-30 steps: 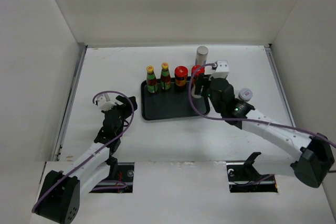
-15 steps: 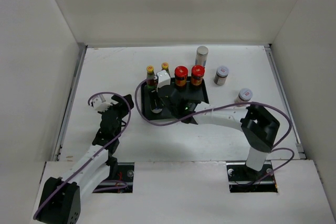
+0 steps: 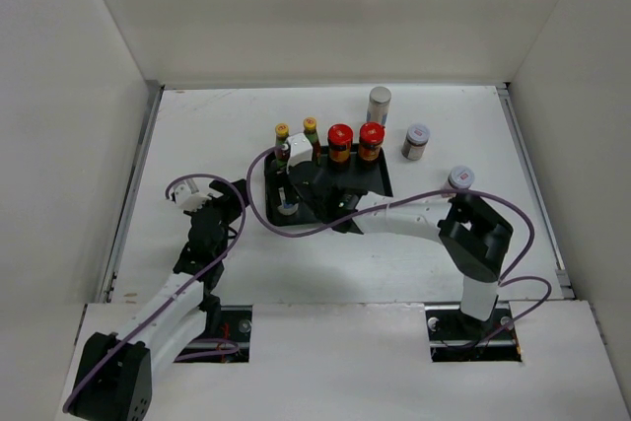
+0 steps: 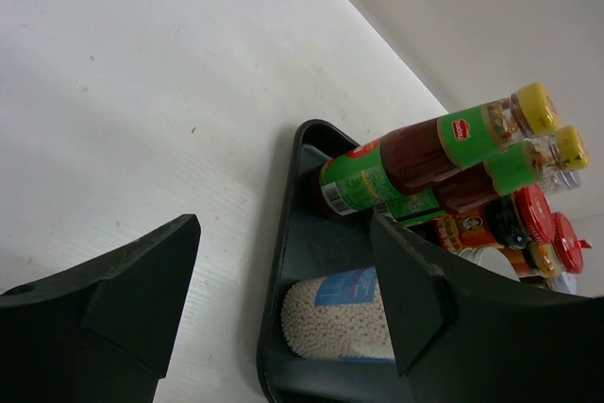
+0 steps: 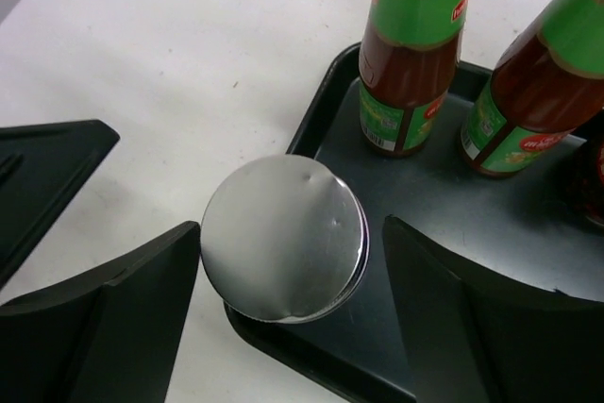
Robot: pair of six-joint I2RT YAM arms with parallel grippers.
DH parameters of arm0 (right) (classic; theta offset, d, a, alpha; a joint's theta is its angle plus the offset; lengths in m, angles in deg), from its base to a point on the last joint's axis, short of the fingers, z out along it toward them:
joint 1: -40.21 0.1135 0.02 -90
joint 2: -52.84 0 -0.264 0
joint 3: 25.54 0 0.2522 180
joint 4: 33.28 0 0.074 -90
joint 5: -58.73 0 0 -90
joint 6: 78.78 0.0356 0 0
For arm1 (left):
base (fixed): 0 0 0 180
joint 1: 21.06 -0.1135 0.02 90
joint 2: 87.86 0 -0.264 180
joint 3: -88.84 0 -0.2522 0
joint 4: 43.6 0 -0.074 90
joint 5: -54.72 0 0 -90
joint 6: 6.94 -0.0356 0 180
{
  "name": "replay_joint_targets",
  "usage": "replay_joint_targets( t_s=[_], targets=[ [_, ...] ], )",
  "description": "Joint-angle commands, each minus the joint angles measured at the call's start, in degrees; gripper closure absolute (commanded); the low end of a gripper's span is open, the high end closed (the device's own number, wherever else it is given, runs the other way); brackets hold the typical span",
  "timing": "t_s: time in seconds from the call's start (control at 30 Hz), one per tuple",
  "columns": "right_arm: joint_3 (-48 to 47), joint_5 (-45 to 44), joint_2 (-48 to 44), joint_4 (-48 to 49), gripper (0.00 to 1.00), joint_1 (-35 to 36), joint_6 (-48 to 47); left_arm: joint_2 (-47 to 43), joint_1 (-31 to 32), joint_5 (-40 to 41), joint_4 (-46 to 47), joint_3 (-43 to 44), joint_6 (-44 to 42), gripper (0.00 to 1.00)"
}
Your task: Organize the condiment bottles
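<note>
I read left gripper [image 4: 283, 224] jaws open, empty, just left of tray [image 5: 444, 205]. On right gripper [image 5: 291, 228], jaws spread astride shaker [image 3: 287, 208], upright in tray's near-left corner; contact I cannot confirm. Tray far edge, left to right: two sauce bottles [image 3: 283, 145], two red-lidded jars [image 3: 340, 141]. Three loose shakers [image 3: 460, 178] on tabletop [image 3: 197, 125]: two right of tray, one behind its far-right corner.

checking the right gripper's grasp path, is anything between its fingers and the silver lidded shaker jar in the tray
Nothing visible. The right gripper straddles the shaker jar at the black tray's near-left corner, one finger on each side. The two sauce bottles stand behind the jar, outside the gap.
</note>
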Motion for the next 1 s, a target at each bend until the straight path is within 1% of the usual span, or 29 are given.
replay_joint_targets(
  t_s=[0.0,0.1,0.2,0.27,0.33,0.37,0.4,0.43,0.5,0.53,0.57,0.63,0.67,0.7,0.73,0.77,0.9,0.97],
  targets=[
    [-2.2,0.2,-1.5,4.6,0.11,0.1,1.0,-0.5,-0.3,-0.2,2.4,-0.3,0.5,0.28],
    [-2.2,1.8,-4.8,4.1,0.01,0.1,-0.3,0.0,-0.4,-0.1,2.4,-0.3,0.4,0.28],
    [-1.1,3.7,-9.7,4.1,0.00,-0.7,-1.2,-0.6,-0.4,-0.4,2.0,0.0,0.2,0.28],
    [1.0,4.4,-13.9,4.5,0.00,-3.5,-0.6,-1.2,-0.5,0.1,2.0,-0.3,-0.1,0.28],
    [3.3,5.2,-17.1,4.8,0.01,-8.3,0.1,-1.0,-0.5,0.3,2.0,-0.3,-0.1,0.28],
    [4.3,5.3,-18.1,4.8,0.04,-11.2,0.7,-0.9,-0.5,-0.1,1.9,-0.1,0.0,0.28],
    [5.2,5.3,-18.6,4.8,0.10,-14.2,1.0,-0.9,-0.5,-0.3,1.8,-0.1,0.1,0.28],
    [5.6,4.7,-18.3,4.7,0.18,-17.5,1.0,-1.0,-0.5,-0.3,1.8,0.0,0.0,0.28],
    [4.9,3.1,-16.4,2.6,0.43,-23.9,1.0,-0.7,-0.1,0.2,2.4,-0.2,-0.1,0.28],
    [3.8,2.2,-15.3,1.1,0.49,-26.5,0.7,-0.1,-0.1,0.2,2.4,-0.2,0.0,0.28],
    [2.2,1.4,-13.8,-0.4,0.50,-29.0,0.4,0.5,-0.1,0.0,2.5,0.0,0.1,0.28],
    [-0.4,1.1,-11.4,-1.6,0.44,-32.5,-0.7,1.2,0.0,-0.7,2.6,0.2,0.2,0.28],
    [-2.0,0.9,-10.0,-2.2,0.33,-34.1,-1.5,1.2,0.1,-0.7,2.7,0.2,0.0,0.28],
    [-3.7,1.4,-8.8,-3.3,0.20,-35.5,-2.5,1.2,0.3,-0.4,2.8,0.3,-0.1,0.28],
    [-5.7,1.9,-7.4,-4.7,0.11,-36.5,-3.5,1.4,0.4,-0.2,3.1,0.3,-0.2,0.28],
    [-8.1,2.3,-5.6,-6.1,0.07,-37.5,-4.4,1.7,0.4,-0.2,3.1,0.2,-0.2,0.28],
    [-16.9,6.6,1.3,-11.9,0.02,-39.4,-6.6,1.7,0.4,-0.8,3.3,0.3,-0.2,0.28],
    [-18.8,9.5,3.0,-12.6,0.00,-39.4,-7.3,1.5,0.5,-0.6,3.3,0.3,-0.2,0.28]
  ],
)
